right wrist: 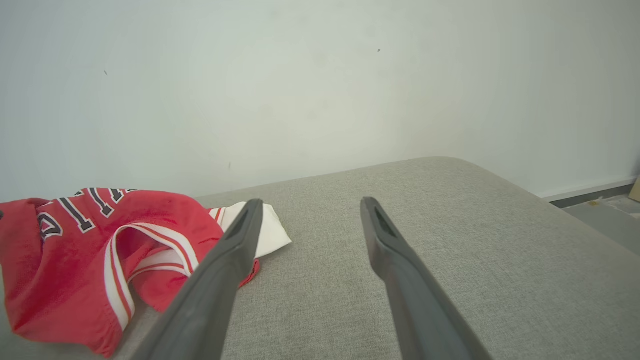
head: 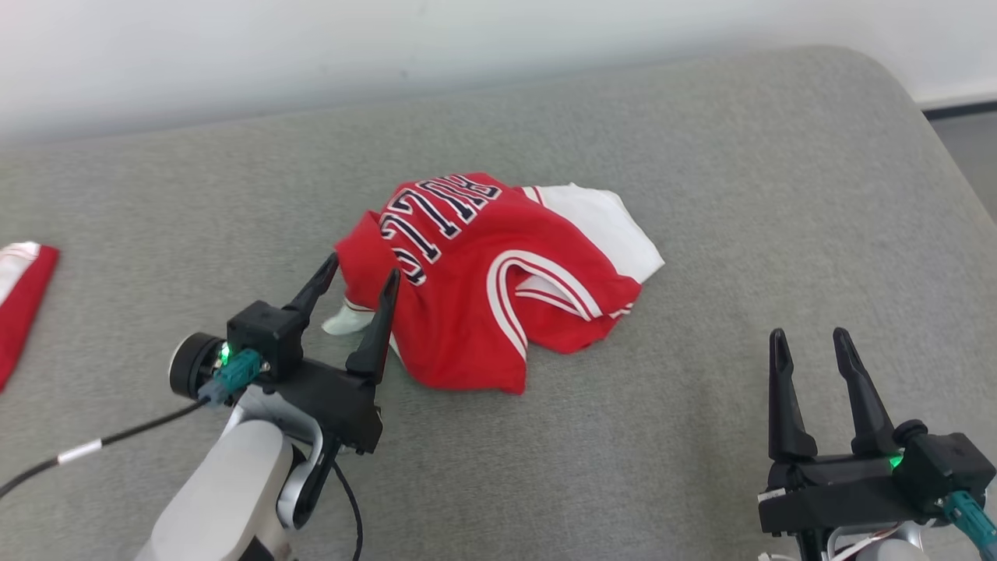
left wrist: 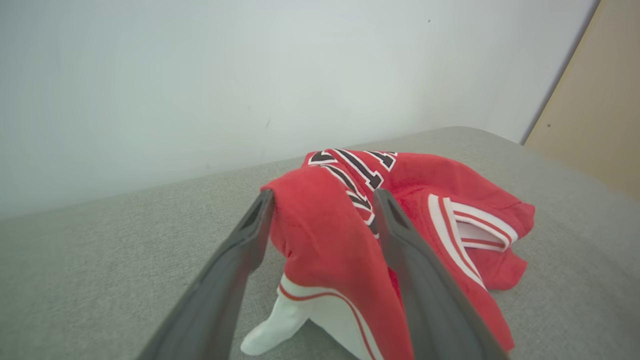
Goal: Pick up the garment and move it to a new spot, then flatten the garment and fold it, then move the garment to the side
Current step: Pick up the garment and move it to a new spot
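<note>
A red garment (head: 483,288) with white trim and dark lettering lies crumpled in a heap at the middle of the grey cushioned surface (head: 701,156). My left gripper (head: 362,269) stands open at the heap's left edge. In the left wrist view a raised red fold of the garment (left wrist: 320,235) sits between the spread fingers of the left gripper (left wrist: 324,195), which do not clamp it. My right gripper (head: 808,335) is open and empty at the lower right, well clear of the cloth. In the right wrist view the garment (right wrist: 65,250) lies left of the right gripper (right wrist: 311,201).
Another red and white piece of cloth (head: 19,288) lies at the far left edge. The cushioned surface rounds off at the right, with floor (head: 966,148) beyond. A pale wall (head: 311,54) runs along the back. Bare cushion stretches between the heap and my right gripper.
</note>
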Robot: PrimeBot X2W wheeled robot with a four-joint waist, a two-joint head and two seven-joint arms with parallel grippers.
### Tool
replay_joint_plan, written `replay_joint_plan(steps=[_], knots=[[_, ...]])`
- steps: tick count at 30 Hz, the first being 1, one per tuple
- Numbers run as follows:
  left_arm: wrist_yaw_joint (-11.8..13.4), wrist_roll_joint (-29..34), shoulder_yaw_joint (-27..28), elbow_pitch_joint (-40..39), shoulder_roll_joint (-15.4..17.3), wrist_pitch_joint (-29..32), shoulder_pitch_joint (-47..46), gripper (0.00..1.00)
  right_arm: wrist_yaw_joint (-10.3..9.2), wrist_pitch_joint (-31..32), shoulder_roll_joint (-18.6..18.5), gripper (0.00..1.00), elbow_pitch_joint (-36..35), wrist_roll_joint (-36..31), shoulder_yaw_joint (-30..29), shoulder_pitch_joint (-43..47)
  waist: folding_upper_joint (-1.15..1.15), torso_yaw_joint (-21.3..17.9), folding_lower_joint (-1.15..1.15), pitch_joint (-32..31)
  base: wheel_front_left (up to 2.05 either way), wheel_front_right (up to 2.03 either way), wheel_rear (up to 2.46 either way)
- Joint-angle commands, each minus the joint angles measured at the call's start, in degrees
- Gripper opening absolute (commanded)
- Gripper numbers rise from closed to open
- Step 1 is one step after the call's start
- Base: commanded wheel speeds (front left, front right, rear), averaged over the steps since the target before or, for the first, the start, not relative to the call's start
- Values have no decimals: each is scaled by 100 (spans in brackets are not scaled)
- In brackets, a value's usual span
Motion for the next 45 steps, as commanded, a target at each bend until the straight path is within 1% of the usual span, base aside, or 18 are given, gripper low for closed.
replay_joint_plan(steps=[1, 6, 10, 12, 13, 17, 19, 24, 28, 33, 37, 40, 45], knots=[[59, 81, 49, -133, 16, -30, 179, 100, -12, -3, -11, 100, 16, -63, -43, 89, 0, 269, 0, -260, 0, 0, 0], [211, 177, 256, -583, 189, -33, 490, 100, -12, -3, -11, 100, 38, -142, -123, 177, 0, 561, 0, -495, 0, 0, 0], [339, 293, 519, -1056, 429, -34, 799, 100, -12, -3, -11, 100, 59, -181, -134, 229, 0, 774, 0, -648, 0, 0, 0], [400, 423, 689, -1335, 553, -36, 968, 100, -12, -3, -11, 100, 61, -193, -133, 260, 0, 860, 0, -709, 0, 0, 0], [400, 423, 689, -1335, 553, -36, 968, 100, -12, -3, -11, 100, 61, -193, -133, 260, 0, 860, 0, -709, 0, 0, 0], [432, 579, 1147, -1859, 696, -36, 1483, 100, -12, -3, -11, 100, 74, -209, -148, 312, 0, 1012, 0, -815, 0, 0, 0], [449, 655, 1423, -2060, 702, -36, 1694, 100, -12, -3, -11, 100, 76, -224, -146, 343, 0, 1073, 0, -865, 0, 0, 0], [471, 943, 2090, -2535, 561, -36, 2275, 100, -12, -3, -11, 100, 91, -232, -174, 405, 0, 1190, 0, -944, 0, 0, 0], [336, 1172, 2580, -2792, 331, -36, 2714, 100, -12, -3, -11, 100, 98, -240, -155, 440, 0, 1207, 0, -970, 0, 0, 0], [165, 1421, 3007, -2899, -31, -36, 3147, 100, -12, -3, -11, 100, 107, -260, -144, 451, 0, 1193, 0, -1001, 0, 0, 0], [-6, 1606, 3245, -2773, -253, -37, 3353, 100, -12, -3, -11, 100, 137, -276, -139, 476, 0, 1184, 0, -1015, 0, 0, 0], [-60, 1762, 3333, -2696, -387, -36, 3475, 100, -12, -3, -11, 100, 167, -283, -118, 477, 0, 1165, 0, -1028, 0, 0, 0], [-199, 1876, 3464, -2530, -518, -37, 3523, 100, -12, -3, -11, 100, 205, -274, -73, 469, 0, 1124, 0, -1034, 0, 0, 0]])
